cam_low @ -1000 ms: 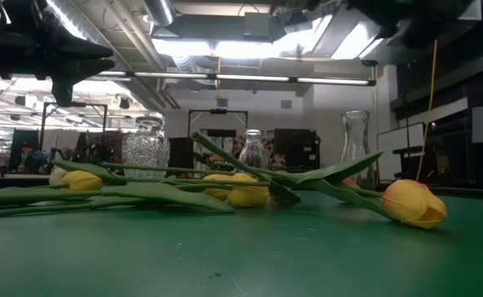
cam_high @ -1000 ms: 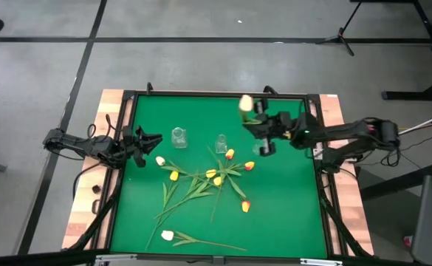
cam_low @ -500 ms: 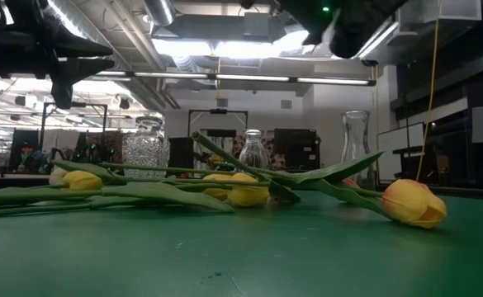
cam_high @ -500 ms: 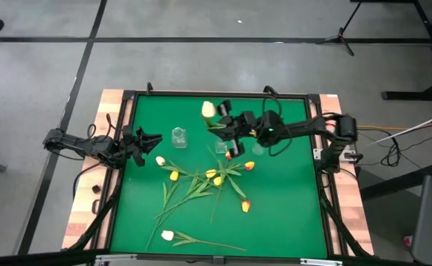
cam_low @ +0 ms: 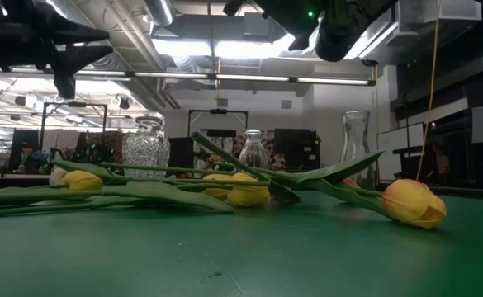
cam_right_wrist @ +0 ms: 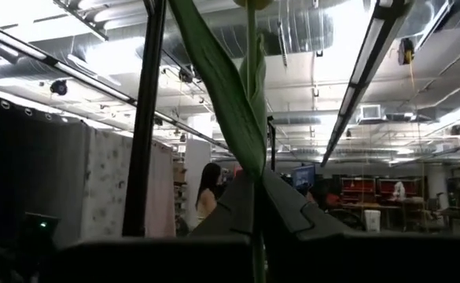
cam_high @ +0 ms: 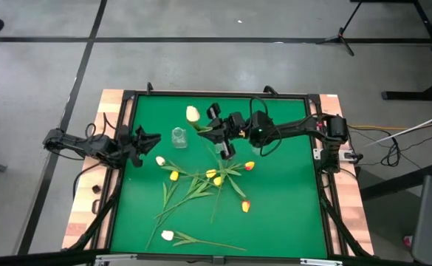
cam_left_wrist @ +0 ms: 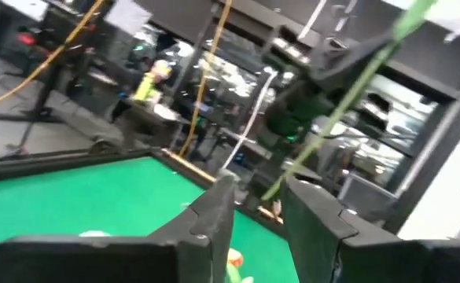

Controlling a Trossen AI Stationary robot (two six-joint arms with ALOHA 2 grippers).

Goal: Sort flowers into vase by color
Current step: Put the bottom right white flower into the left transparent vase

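Note:
My right gripper (cam_high: 213, 128) hangs above the middle of the green table, shut on a flower with a pale yellow head (cam_high: 193, 113). That head points toward the table's far left, above a clear glass vase (cam_high: 179, 137). A second small vase (cam_high: 221, 145) stands just under the right arm. Several more flowers lie in a loose heap on the mat, white (cam_high: 160, 160), yellow (cam_high: 174, 176) and orange (cam_high: 245, 206) among them. My left gripper (cam_high: 151, 140) waits open at the table's left edge; its fingers (cam_left_wrist: 214, 216) show a gap with nothing in it. My right gripper pinches the flower's green stem together with a long leaf (cam_right_wrist: 249, 161) between its two fingers, part-way down the stem. The fingers come from the table's right, slanting upward, and lie across the stem. The flower is lifted clear, its lower stem (cam_left_wrist: 281, 177) trailing down past the fingers.
A lone white flower (cam_high: 167, 235) lies near the table's front edge. The low view shows a cut-glass vase (cam_low: 146, 148), a small vase (cam_low: 253, 151) and a tall carafe (cam_low: 355, 144) behind the heap. The black frame (cam_high: 112, 103) rims the mat.
My right gripper has travelled from the table's far right toward its left, carrying the flower, and now hangs over the two vases. The flower's head has gone from the far right to a place above the left glass vase, staying clear of the table.

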